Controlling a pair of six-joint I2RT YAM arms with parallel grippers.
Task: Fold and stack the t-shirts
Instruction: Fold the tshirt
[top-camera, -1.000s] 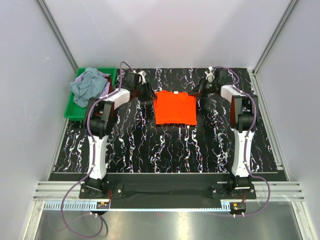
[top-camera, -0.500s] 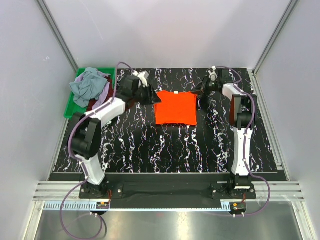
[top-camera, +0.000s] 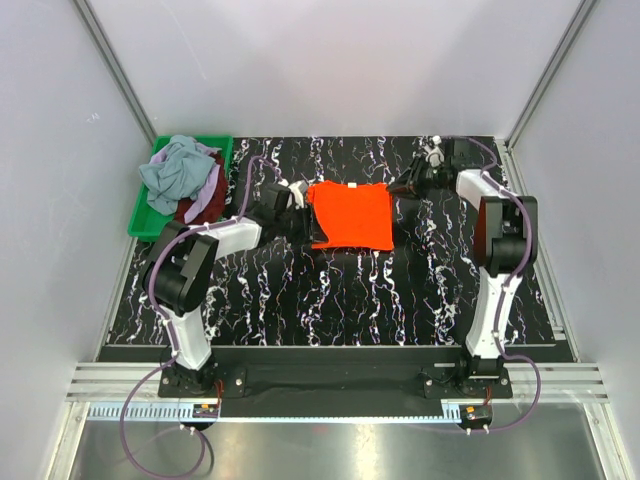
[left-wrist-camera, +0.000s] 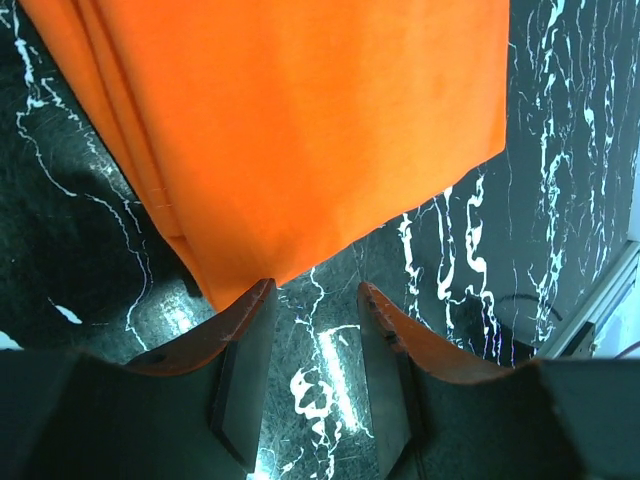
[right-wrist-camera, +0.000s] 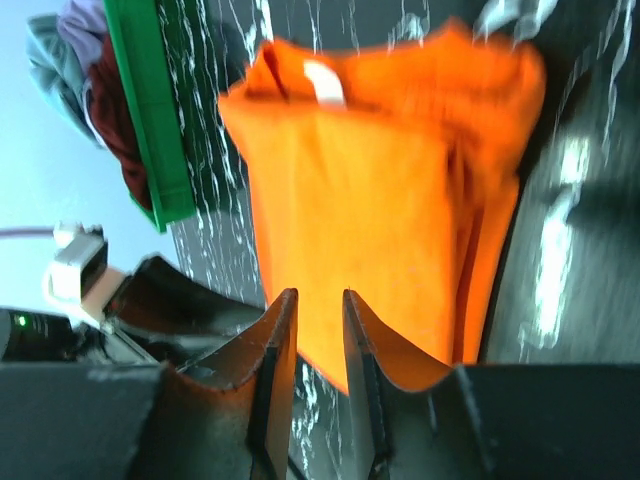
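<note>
Orange-red t-shirt (top-camera: 350, 215) lies folded into a flat rectangle, white label (right-wrist-camera: 322, 82) showing; both arms' jaws spread, empty.

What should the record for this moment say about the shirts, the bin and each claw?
shirt in work: orange t-shirt, lying flat, part-folded, white neck label showing
waiting: heaped shirts, grey-blue, lilac and dark red, in the green bin at far left
left claw: open, empty, just short of a corner of the orange t-shirt
right claw: narrowly open, nothing seen between its fingers, off the shirt's right side
stack: none yet
</note>
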